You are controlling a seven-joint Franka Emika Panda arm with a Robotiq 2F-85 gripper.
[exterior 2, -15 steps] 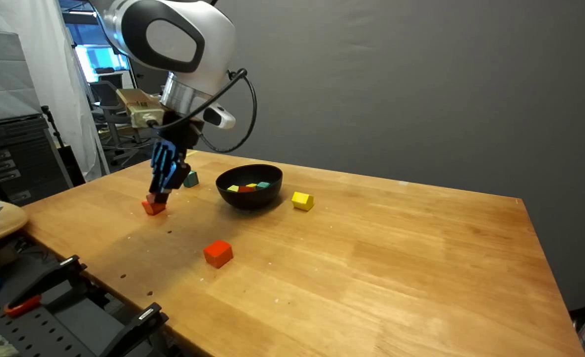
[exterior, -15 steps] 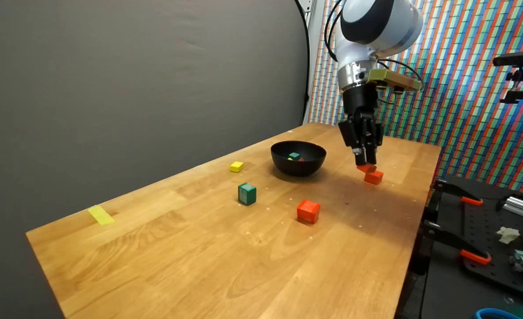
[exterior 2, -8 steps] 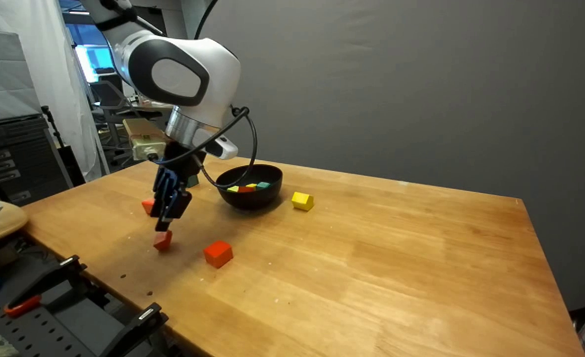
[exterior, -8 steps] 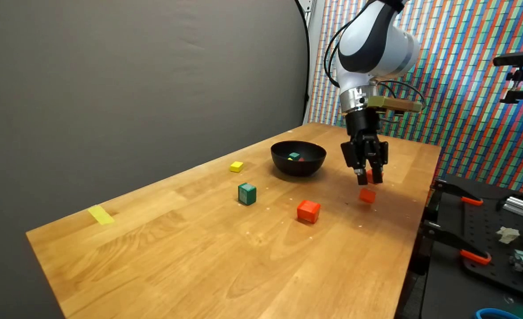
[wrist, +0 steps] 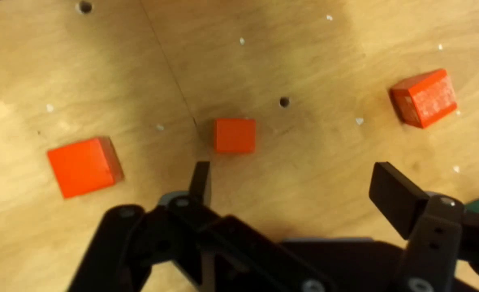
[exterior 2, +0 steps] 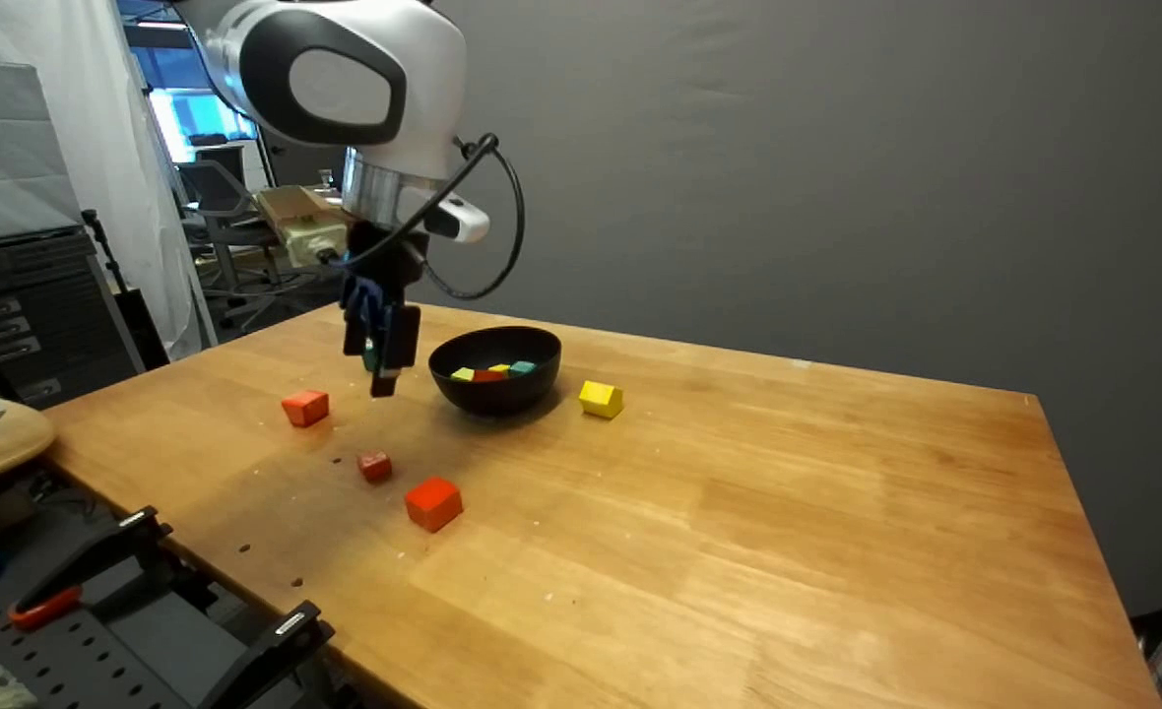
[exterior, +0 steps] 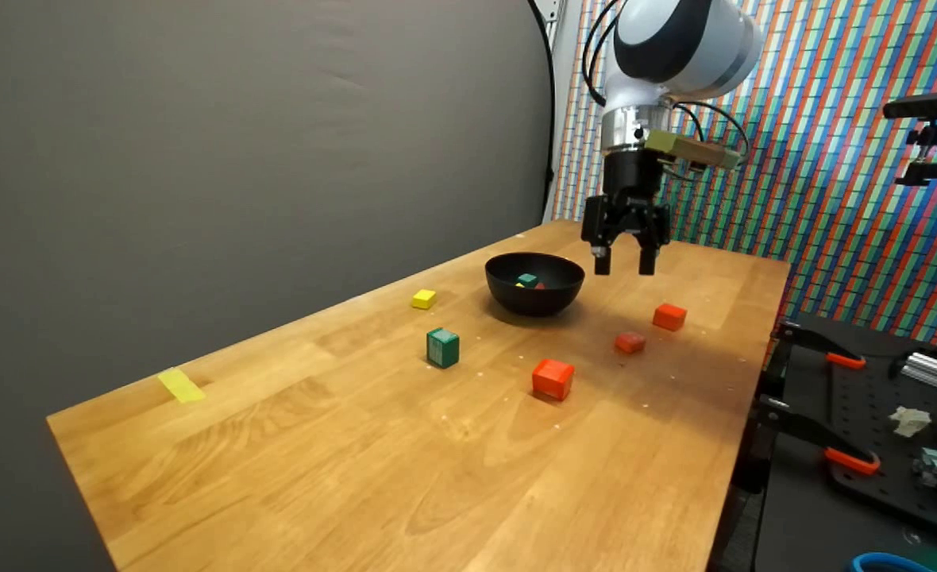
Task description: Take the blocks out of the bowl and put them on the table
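My gripper (exterior: 625, 266) hangs above the wooden table (exterior: 405, 461), jaws wide apart with nothing between them; the wrist view shows bare wood between its fingers (wrist: 395, 194). A small red block (exterior: 630, 342) lies on the table below and in front of it. Two larger red blocks (exterior: 553, 380) (exterior: 669, 317) rest to either side of that one. Also on the table are a green block (exterior: 442, 348) and a yellow block (exterior: 424, 299). The black bowl (exterior 2: 494, 396) still holds several blocks: a green block (exterior 2: 522, 368), a red block (exterior 2: 489, 375) and yellow ones (exterior 2: 463, 374).
Yellow tape (exterior: 181, 385) is stuck near a table corner. Black clamps (exterior 2: 271, 650) and a dark side cart with tools border one table edge. A grey backdrop (exterior: 278, 159) stands behind the far edge.
My gripper came down, let go of the small red block, opened wide and rose again toward the bowl. The small red block now lies on the table.
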